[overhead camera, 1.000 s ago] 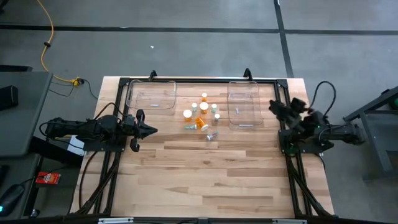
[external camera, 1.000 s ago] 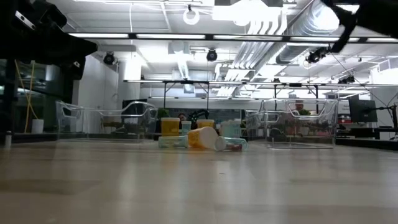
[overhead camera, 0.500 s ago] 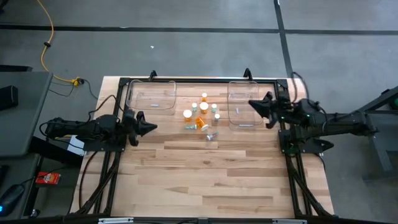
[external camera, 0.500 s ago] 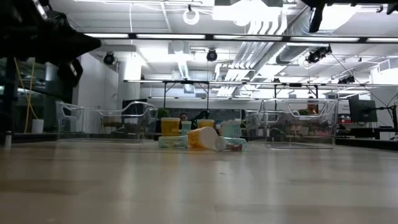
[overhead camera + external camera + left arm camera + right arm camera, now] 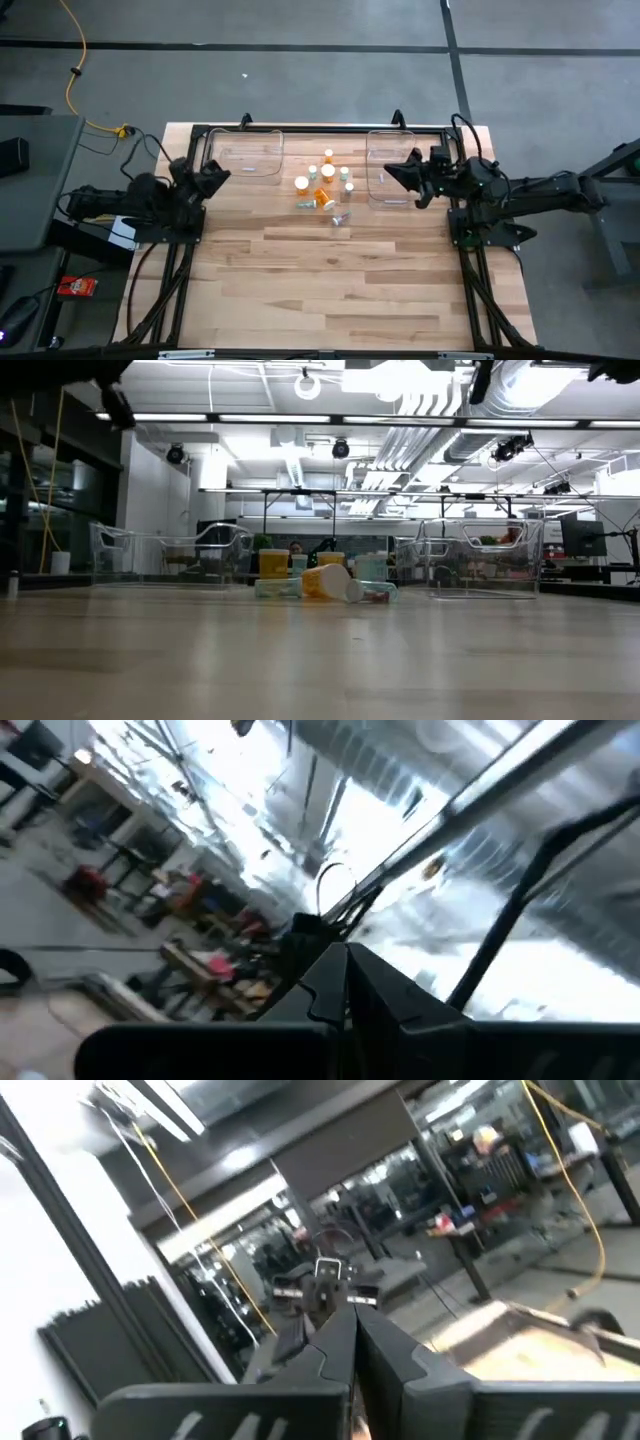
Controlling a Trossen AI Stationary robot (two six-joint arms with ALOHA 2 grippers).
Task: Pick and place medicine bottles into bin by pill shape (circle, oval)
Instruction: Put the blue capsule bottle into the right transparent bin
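Observation:
The medicine bottles (image 5: 325, 186) stand and lie in a small cluster on the wooden table between two clear bins. Some are upright with white caps; an orange one (image 5: 325, 582) lies on its side. My left gripper (image 5: 222, 172) is shut and empty, raised near the left bin (image 5: 245, 153) and tipped upward. My right gripper (image 5: 388, 171) is shut and empty, held high over the near left part of the right bin (image 5: 392, 165). Each wrist view looks along shut fingers, the left (image 5: 346, 972) and the right (image 5: 352, 1330), into the room.
A black frame (image 5: 320, 128) runs along the table's far edge and down both sides by the arm bases. Bare wood fills the near half of the table (image 5: 330, 280). Beyond the table, the low view shows workbenches and ceiling lights.
My left gripper has risen, tipped upward and rolled, drawing back a little toward the table's left edge. My right gripper has swung out from the right edge toward the right bin and risen. Both stay shut. The bottles have not moved.

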